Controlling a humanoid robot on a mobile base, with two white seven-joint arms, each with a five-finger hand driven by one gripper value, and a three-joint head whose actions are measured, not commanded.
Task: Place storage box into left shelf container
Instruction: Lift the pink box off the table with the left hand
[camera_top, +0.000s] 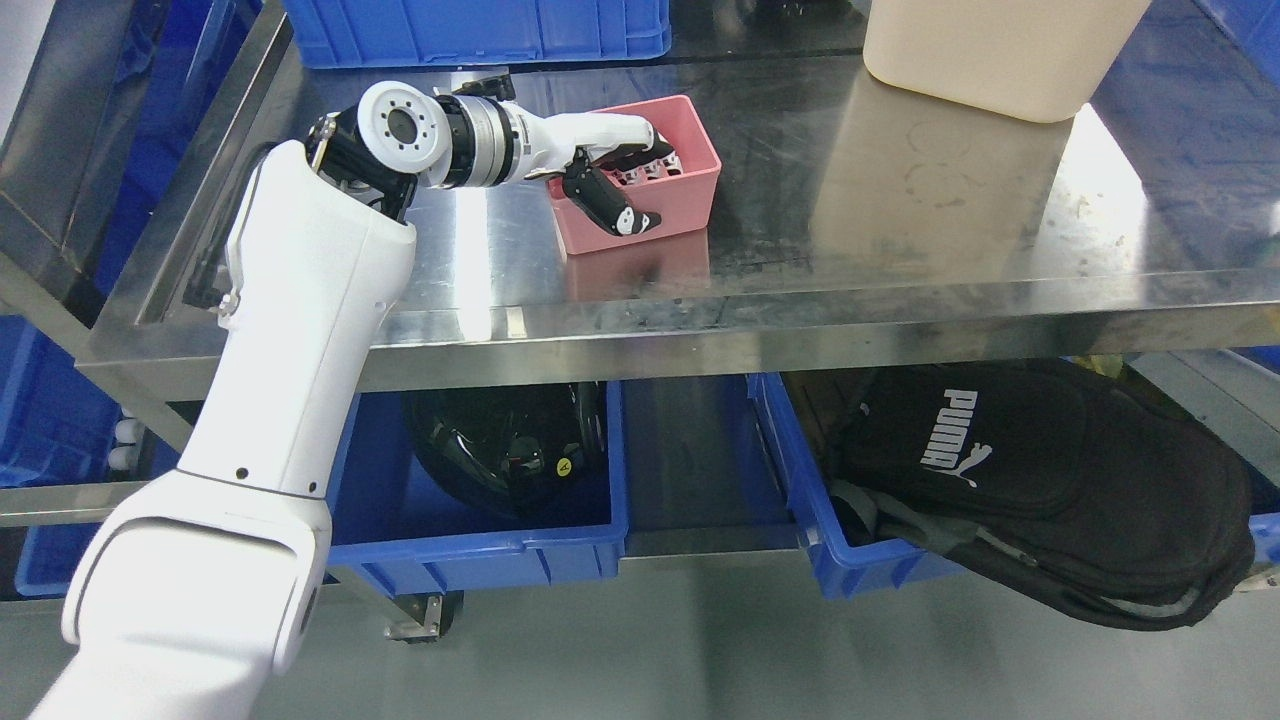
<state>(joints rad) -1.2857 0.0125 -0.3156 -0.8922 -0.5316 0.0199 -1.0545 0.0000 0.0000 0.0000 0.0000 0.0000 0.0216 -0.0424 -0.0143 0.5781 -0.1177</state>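
Steel tabletop (900, 200), shiny w/ glare patches. Cream tub (1000, 50) far right on it, top cut off by frame edge. Blue crate (470, 30) at far edge, left of centre. Below, on lower shelf: black bag (1050, 480) w/ white PUMA logo, sitting in a blue bin (800, 480) on the right & spilling over its near rim. Grey floor (700, 650) nearest.

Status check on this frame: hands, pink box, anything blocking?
Left hand shut on pink storage box, thumb outside front wall, fingers inside. Right hand out of view. Box sits on steel shelf. Nothing blocking.
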